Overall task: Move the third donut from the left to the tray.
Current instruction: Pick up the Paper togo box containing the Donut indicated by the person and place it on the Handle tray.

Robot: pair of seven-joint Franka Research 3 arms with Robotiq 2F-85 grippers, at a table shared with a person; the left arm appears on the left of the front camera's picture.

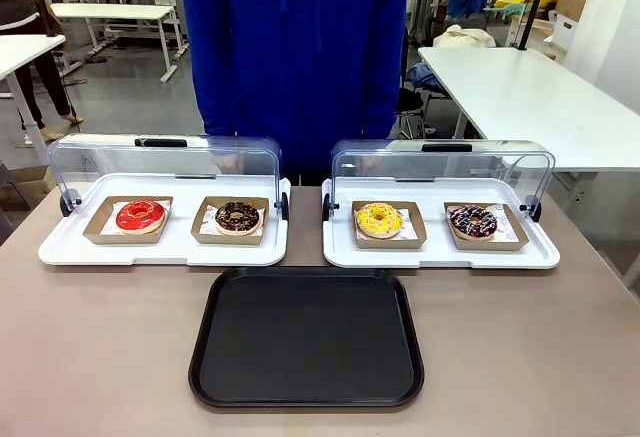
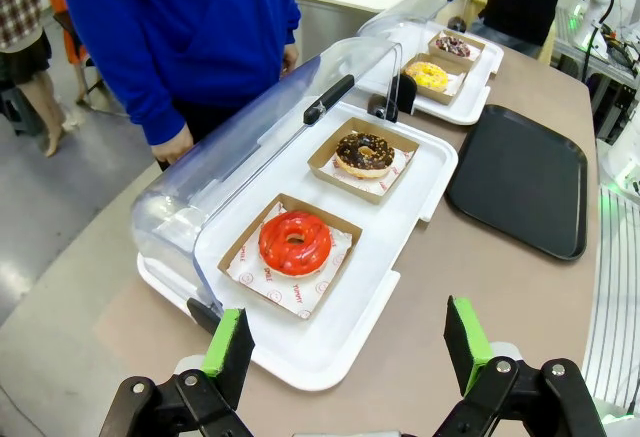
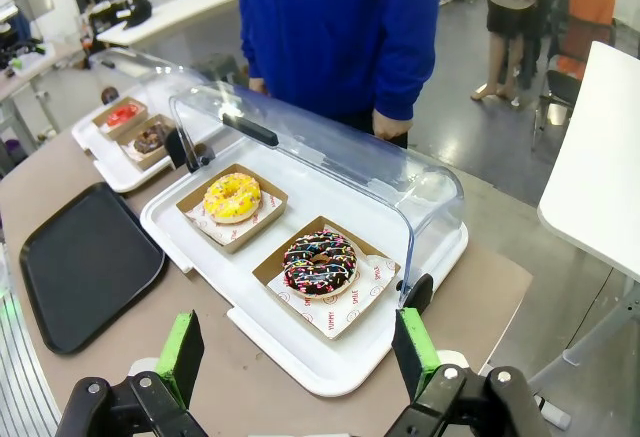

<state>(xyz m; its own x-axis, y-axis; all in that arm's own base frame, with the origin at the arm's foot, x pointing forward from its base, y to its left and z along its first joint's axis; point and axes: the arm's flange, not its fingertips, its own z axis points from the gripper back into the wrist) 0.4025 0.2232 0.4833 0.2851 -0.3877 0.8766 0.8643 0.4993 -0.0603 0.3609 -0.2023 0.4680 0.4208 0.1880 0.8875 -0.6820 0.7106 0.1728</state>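
The yellow-glazed donut (image 1: 379,220) sits in its brown cardboard holder on the right white tray (image 1: 440,254), left of a chocolate sprinkled donut (image 1: 472,222). It also appears as the yellow donut (image 3: 232,197) in the right wrist view and, far off, as the yellow donut (image 2: 428,75) in the left wrist view. The black tray (image 1: 307,338) lies bare in front of the two white trays. My left gripper (image 2: 346,342) stands open above the table edge near the red donut (image 2: 295,242). My right gripper (image 3: 298,352) is open short of the right white tray's corner.
The left white tray (image 1: 160,247) holds the red donut (image 1: 140,216) and a chocolate donut (image 1: 237,217). Both clear domed lids (image 1: 165,162) are swung open toward the far side. A person in a blue top (image 1: 295,47) stands at the far edge. White tables stand behind.
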